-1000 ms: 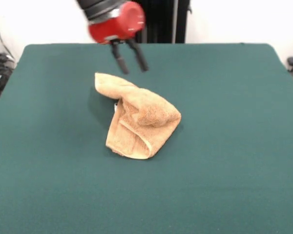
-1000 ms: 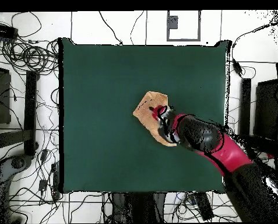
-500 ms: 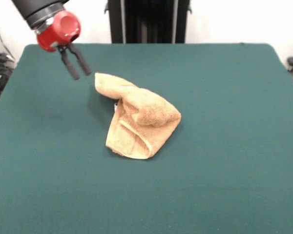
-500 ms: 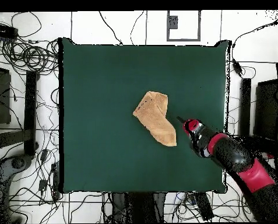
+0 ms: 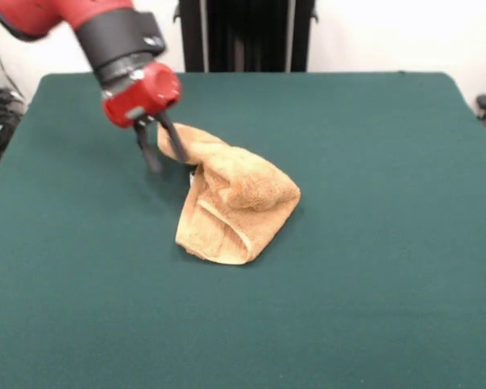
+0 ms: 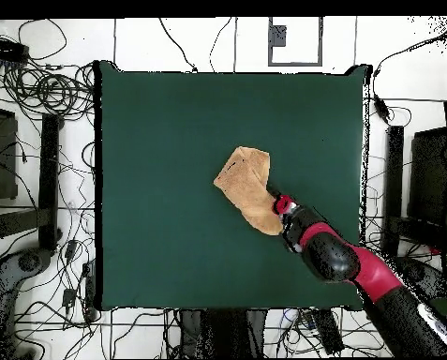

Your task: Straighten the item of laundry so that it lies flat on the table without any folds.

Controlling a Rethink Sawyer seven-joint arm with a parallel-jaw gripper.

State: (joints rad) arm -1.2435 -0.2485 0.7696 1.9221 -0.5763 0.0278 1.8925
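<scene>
The item of laundry (image 5: 236, 203) is a golden-tan towel lying crumpled and folded over itself near the middle of the dark green table (image 5: 373, 162). One corner of it points toward the far left. My gripper (image 5: 168, 160) hangs low at that corner, open, its two dark fingers (image 5: 151, 156) standing on either side of the corner's edge. I cannot tell whether they touch the cloth. In the overhead view the towel (image 6: 246, 185) lies mid-table (image 6: 152, 187), and the gripper (image 6: 282, 206) sits at its lower right tip.
Green felt surrounds the towel widely on every side. Tangled cables (image 6: 39, 94) and dark stands (image 6: 49, 178) lie on the floor beyond the table's edges. The red and black arm (image 6: 358, 267) reaches in over the table's corner.
The gripper swung out to the table's side, then came back and dropped lower to the towel's corner. The towel keeps the same shape and place.
</scene>
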